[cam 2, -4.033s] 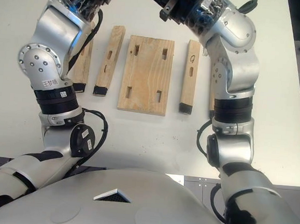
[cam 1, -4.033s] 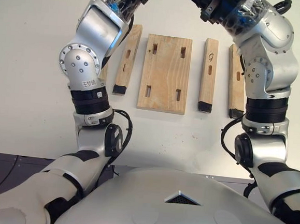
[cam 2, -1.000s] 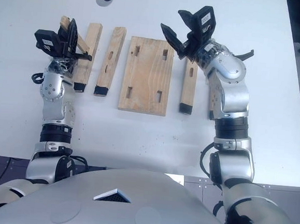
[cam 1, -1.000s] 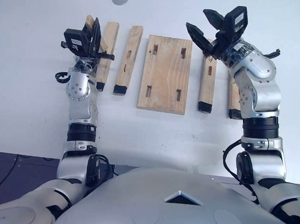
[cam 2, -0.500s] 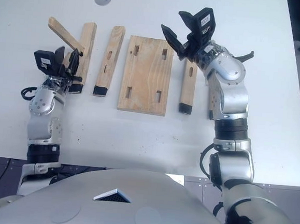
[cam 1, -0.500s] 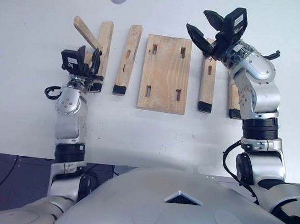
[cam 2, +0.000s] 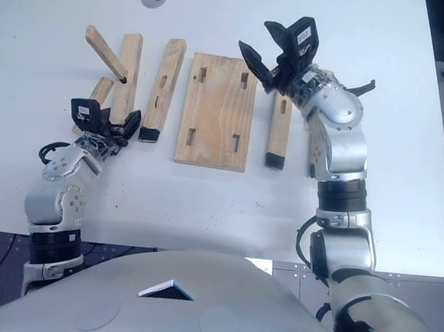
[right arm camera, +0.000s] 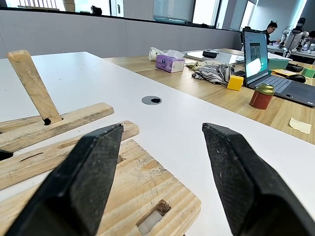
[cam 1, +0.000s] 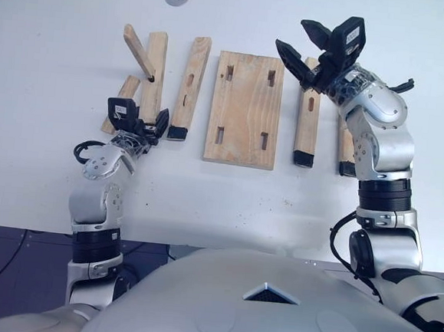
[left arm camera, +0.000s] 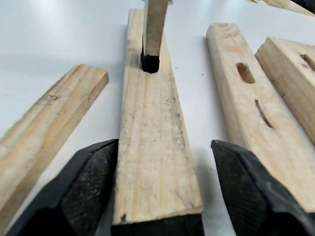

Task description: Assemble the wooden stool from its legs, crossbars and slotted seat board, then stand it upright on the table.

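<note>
A pale wooden seat board [cam 1: 243, 109] lies flat in front of me, with four slots cut through it. On my left lie two slotted legs, each black-capped at its near end. The inner left leg [cam 1: 190, 86] lies flat. The outer left leg [cam 1: 154, 76] has a crossbar [cam 1: 138, 50] standing tilted in its slot. A loose crossbar [cam 1: 121, 103] lies just beside that leg, farther out. On my right lie the inner right leg [cam 1: 308, 111] and the outer right leg [cam 1: 344, 152], which is partly hidden.
</note>
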You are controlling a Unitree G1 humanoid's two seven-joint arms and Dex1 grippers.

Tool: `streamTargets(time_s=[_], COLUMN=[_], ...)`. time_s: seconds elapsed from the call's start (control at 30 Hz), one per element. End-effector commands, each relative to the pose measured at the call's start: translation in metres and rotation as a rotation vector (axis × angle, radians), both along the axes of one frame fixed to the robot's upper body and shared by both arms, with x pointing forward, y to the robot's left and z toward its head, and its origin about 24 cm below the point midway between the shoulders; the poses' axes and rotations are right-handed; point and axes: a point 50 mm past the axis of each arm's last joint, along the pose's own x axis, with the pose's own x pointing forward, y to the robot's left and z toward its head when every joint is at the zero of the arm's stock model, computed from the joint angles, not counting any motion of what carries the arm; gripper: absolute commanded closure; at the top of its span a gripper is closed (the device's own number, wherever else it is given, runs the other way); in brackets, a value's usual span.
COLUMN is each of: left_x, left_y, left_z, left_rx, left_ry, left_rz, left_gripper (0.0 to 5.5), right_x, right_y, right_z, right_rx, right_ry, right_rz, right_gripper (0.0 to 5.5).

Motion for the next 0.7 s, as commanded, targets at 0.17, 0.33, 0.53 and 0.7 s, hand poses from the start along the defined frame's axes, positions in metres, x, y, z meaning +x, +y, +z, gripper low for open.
streamTargets(time_s=[0.17, 0.33, 0.53, 0.7], left_x=[-0.005, 0.006, 0.052, 0.068], left_y=[0.003, 0.009, -0.01, -0.041], left_z=[-0.016, 0.001, 0.066, 0.092], left_rx=[0.096, 0.128, -0.041, -0.398], left_ry=[0.11, -0.061, -0.422, -0.458], left_rz=[-0.016, 0.025, -0.05, -0.202], left_gripper=[3.44, 3.5, 3.51, 3.51], right_x=[-0.001, 0.003, 0.013, 0.023], right_y=[0.007, 0.006, 0.003, -0.008], right_z=[0.004, 0.011, 0.033, 0.054], right_rx=[0.038, 0.037, 0.118, 0.184], right_ry=[0.01, -0.026, -0.12, -0.232], right_rz=[0.004, -0.004, -0.066, -0.094], right_gripper=[2.54, 2.54, 2.54, 2.54])
